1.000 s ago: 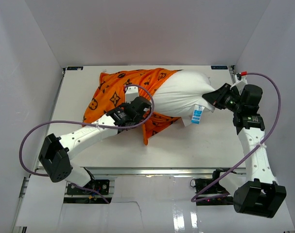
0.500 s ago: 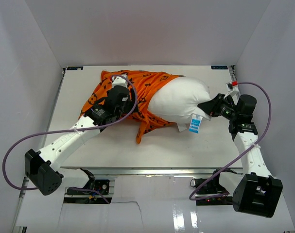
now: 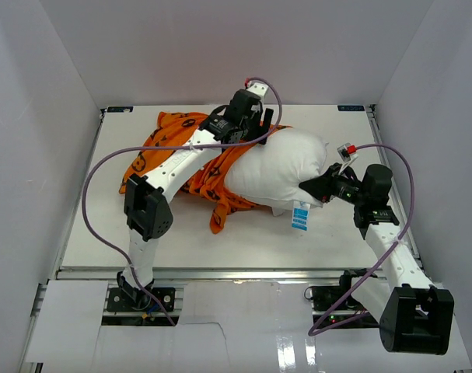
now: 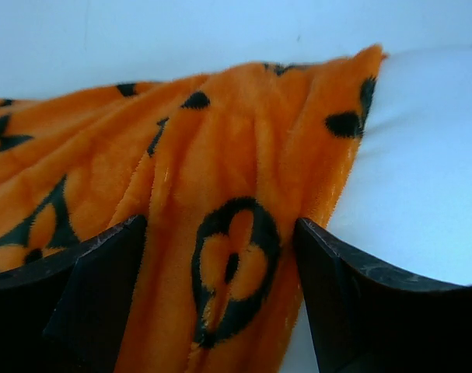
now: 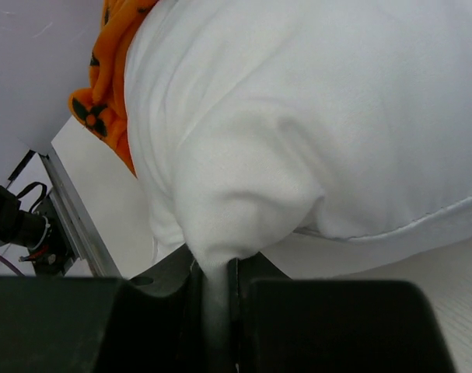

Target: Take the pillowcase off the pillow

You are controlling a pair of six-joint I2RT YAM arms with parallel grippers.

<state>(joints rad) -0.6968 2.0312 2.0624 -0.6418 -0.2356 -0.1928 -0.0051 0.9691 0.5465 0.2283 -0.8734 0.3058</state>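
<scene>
Pillowcase: the pillowcase (image 3: 173, 124) is bunched over the left, far part of the pillow (image 3: 278, 167). I'd say about half is peeled back. A loose flap trails onto the table (image 3: 111, 225) on the near side.

Pillow: it lies across the middle of the table. The right half is bare white and the tag (image 3: 300, 216) hangs off the near edge.

Right gripper: the right gripper (image 5: 214, 268) is clamped hard on a pinch of the pillow's right corner. The wrist view shows white fabric squeezed between the jaws, so it's working as the anchor.

Left gripper: the left gripper (image 4: 220, 233) has its jaws spread wide, holding nothing. It sits at the far edge where orange meets white. A fold of pillowcase lies between the jaws but isn't pinched.

Step (my guess): getting a new grip on the pillowcase's open edge for another pull to the left.

Risk 1: the seam line is right there. If the left gripper closes a bit too far right, it could grab pillow along with the orange, and the pull would just drag the whole lump.

Risk 2: plush fabric is slippery. A shallow bite on that fold could slide out mid-pull.

Risk 3: the right grip is only a small pinch of corner. A hard tug from the left could yank it free, and then the pillow follows the cover.

Risk 4: the bunched folds could jam around the fat middle of the pillow instead of sliding off.
</scene>
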